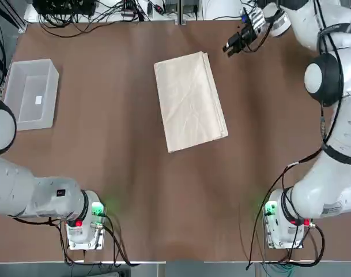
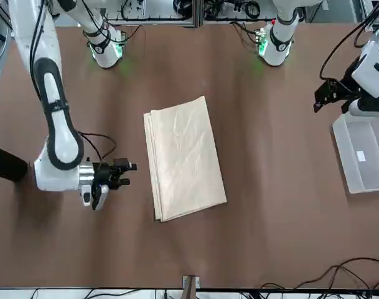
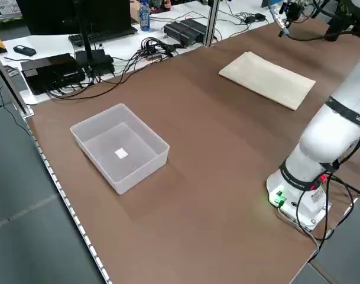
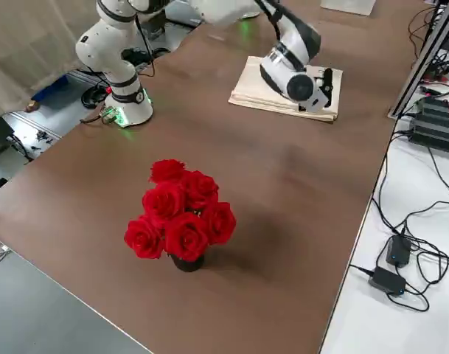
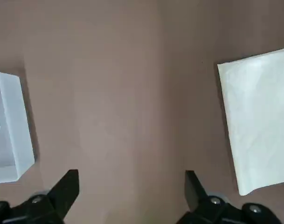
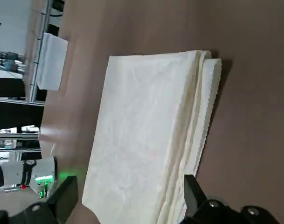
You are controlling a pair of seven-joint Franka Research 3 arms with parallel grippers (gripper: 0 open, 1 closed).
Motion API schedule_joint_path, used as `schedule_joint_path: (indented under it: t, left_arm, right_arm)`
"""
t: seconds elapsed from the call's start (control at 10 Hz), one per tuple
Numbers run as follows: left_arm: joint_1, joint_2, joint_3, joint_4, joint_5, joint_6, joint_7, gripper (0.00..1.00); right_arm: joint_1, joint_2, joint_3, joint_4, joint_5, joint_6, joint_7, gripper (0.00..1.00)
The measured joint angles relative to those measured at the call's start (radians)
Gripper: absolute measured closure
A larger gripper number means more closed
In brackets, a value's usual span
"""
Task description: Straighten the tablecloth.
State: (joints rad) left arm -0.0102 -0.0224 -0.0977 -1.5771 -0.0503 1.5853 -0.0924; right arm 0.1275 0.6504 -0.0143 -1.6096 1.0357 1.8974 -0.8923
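I noted the tablecloth (image 1: 190,101) lay folded mid-surface, R gripper (image 2: 117,175) just beside its stacked far edge w/ jaws apart, L gripper (image 2: 323,96) idle and open near the bin (image 1: 30,92); risk: pinching all layers, dragging instead of unfolding.

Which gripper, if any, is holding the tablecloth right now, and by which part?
Neither. The tablecloth lies folded on the table; right gripper is open beside it, left gripper open, far off.
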Motion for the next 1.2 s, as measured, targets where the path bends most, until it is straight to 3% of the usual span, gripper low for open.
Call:
schedule_joint_path:
  t: [0.4,0.6,1.2]
  left_arm:
    - [-0.045,-0.005,0.08,-0.001,0.0,-0.003,0.022,0.0]
    - [-0.045,-0.005,0.082,-0.001,0.0,-0.004,0.03,0.0]
    - [-0.046,-0.002,0.08,-0.002,0.0,-0.004,0.052,0.0]
  right_arm:
    - [0.037,0.079,0.02,-0.038,0.165,0.05,-0.197,0.0]
    - [0.085,0.093,0.021,-0.086,0.203,0.119,-0.227,0.0]
    - [0.076,0.144,0.015,-0.116,0.265,0.135,-0.32,0.0]
